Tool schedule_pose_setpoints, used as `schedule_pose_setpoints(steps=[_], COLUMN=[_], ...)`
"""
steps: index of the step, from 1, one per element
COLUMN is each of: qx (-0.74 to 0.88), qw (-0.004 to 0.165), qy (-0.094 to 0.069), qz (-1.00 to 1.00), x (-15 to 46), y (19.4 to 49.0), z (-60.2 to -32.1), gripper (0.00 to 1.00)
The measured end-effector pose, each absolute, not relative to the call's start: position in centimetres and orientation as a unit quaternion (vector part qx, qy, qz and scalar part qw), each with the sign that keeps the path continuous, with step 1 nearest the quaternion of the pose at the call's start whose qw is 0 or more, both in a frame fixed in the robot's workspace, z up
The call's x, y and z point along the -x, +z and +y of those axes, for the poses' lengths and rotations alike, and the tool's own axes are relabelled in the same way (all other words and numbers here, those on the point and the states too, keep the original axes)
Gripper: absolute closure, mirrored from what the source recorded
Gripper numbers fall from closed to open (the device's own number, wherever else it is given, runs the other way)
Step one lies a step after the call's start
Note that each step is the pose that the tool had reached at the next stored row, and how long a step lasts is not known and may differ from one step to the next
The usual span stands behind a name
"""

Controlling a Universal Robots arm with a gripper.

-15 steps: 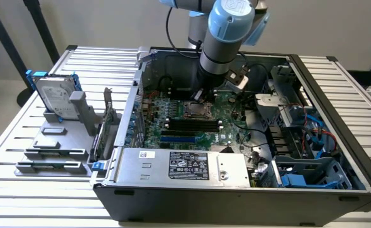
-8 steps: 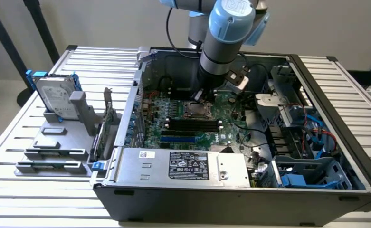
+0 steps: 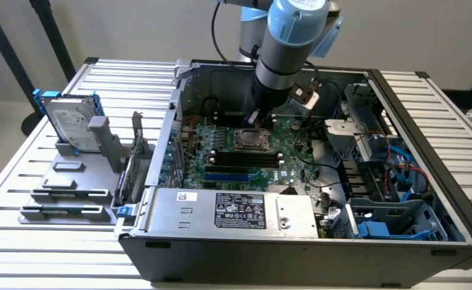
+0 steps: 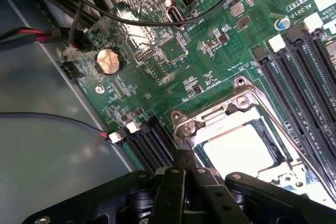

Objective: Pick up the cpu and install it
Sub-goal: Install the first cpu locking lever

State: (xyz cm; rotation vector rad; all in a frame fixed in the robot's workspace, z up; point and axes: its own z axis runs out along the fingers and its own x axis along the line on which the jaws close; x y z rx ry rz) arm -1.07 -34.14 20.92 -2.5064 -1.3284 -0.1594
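Hanging inside the open case [image 3: 429,90], the arm holds its gripper [image 4: 185,162] just above the motherboard [image 4: 210,51], fingers pressed together and empty. The cpu [image 4: 242,149] lies in its socket [image 3: 250,138] at the centre of the exterior view, under the metal frame [image 4: 239,95], just beside the fingertips.

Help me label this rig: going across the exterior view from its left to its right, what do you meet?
Hard drive → grey holder blocks → CPU socket → blue cables.
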Motion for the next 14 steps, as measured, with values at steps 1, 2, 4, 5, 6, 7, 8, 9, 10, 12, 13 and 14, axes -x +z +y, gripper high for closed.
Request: schedule_pose_setpoints(steps=[1,2,4,5,6,7,8,9,10,12,13,14], qx=[0.872,0.872,0.872,0.872,0.872,0.872,0.872,0.872,0.872,0.872,0.872,0.872], qw=[0.15,0.15,0.15,0.15,0.15,0.15,0.15,0.15,0.15,0.15,0.15,0.15], qy=[-0.055,-0.055,-0.055,-0.055,-0.055,-0.055,-0.055,-0.055,-0.055,-0.055,-0.055,-0.055], qz=[-0.462,-0.462,-0.462,-0.462,-0.462,-0.462,-0.462,-0.462,-0.462,-0.462,-0.462,-0.462], x=[1.1,1.2,1.5,1.7,1.9,2.0,2.2,2.3,2.4,2.7,2.8,3.0], y=[21.2,21.4,21.7,21.8,21.8,21.9,22.0,22.1,22.2,22.4,22.6,22.7], z=[-34.3,-34.4,-34.8,-35.0,-35.3,-35.5,-35.8,-36.0,-36.3,-36.8,-37.1,-37.4], gripper=[0.89,0.89,0.89,0.89,0.89,0.89,0.89,0.89,0.89,0.89,0.89,0.89])
